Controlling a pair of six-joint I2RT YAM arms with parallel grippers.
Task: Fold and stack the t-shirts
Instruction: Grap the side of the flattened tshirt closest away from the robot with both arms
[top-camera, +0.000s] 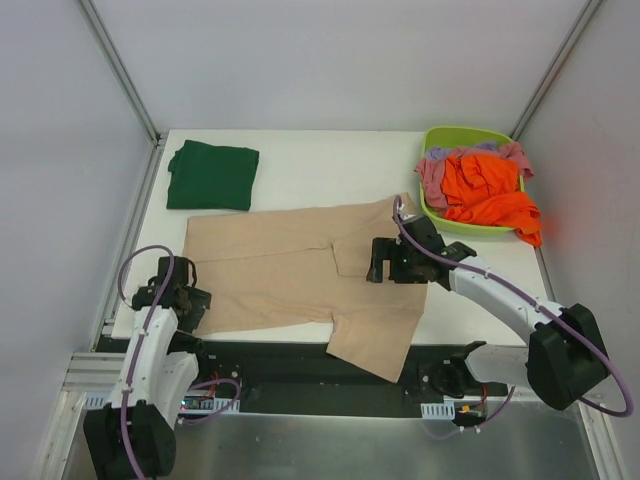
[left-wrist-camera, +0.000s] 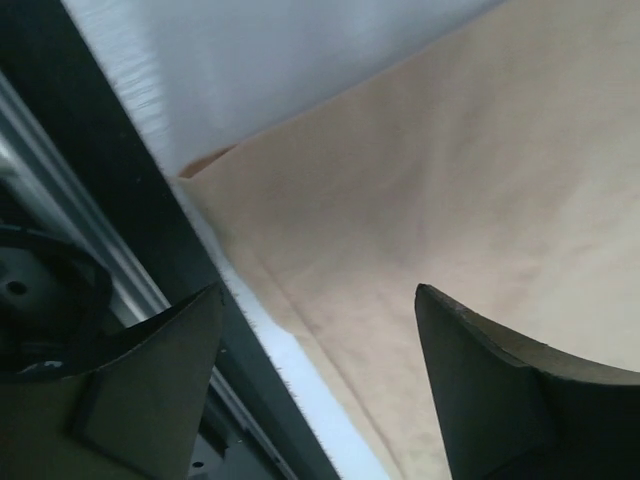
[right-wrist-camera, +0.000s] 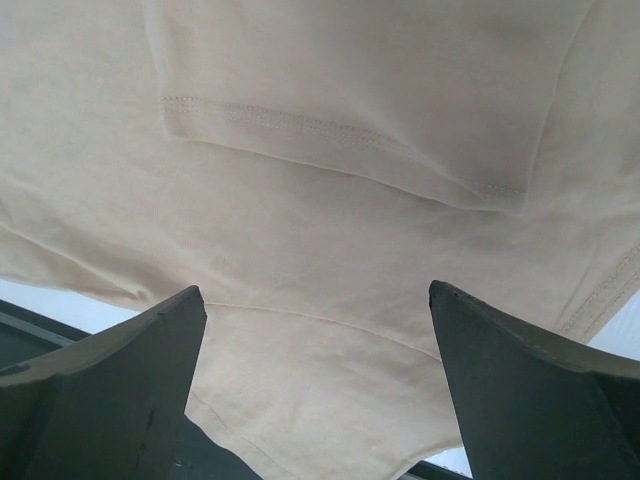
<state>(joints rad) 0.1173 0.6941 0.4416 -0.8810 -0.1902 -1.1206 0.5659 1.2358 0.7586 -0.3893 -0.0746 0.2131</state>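
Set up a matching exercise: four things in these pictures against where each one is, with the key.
1 dark green t-shirt
2 beige t-shirt
3 orange t-shirt
4 right end effector

A in the lime basket
B open, above the beige t-shirt
C folded, far left
D spread out, hanging over the near edge

Pairs: 1-C, 2-D, 3-A, 4-B

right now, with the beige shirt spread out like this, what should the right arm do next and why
Probably lower the right gripper and pinch the beige shirt by the sleeve hem just ahead of it. Both it and the left gripper are open and hold nothing. The shirt lies only partly folded, one corner hanging past the near edge of the table.
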